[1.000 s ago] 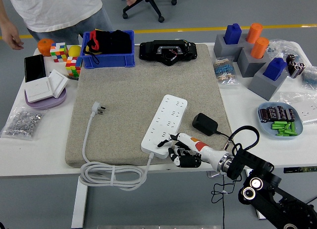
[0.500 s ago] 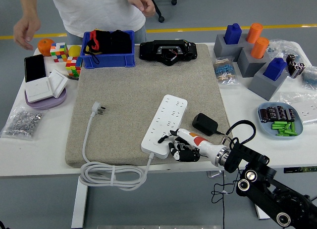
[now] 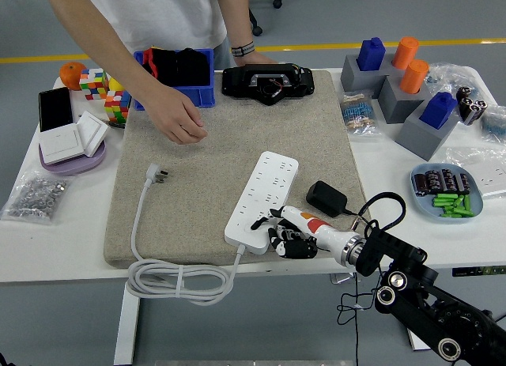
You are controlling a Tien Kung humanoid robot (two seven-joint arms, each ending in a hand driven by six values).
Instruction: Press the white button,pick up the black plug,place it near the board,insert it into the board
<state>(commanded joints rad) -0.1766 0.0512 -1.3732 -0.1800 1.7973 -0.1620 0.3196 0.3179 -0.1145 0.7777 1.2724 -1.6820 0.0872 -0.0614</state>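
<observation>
One robot hand [image 3: 286,233], the right, sits at the near end of the white power strip [image 3: 263,200], index finger extended onto it, other fingers curled, grasping nothing; judged step: pressing the white button; black plug [image 3: 326,198] lies on the mat just right of the strip, ungrasped; next move: shift right, grasp plug; a person's hand [image 3: 180,122] rests on the mat's far side.

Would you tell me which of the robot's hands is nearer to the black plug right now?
Right. The right hand lies at the white power strip's near end, just left of the black plug; the left hand is out of view.
</observation>
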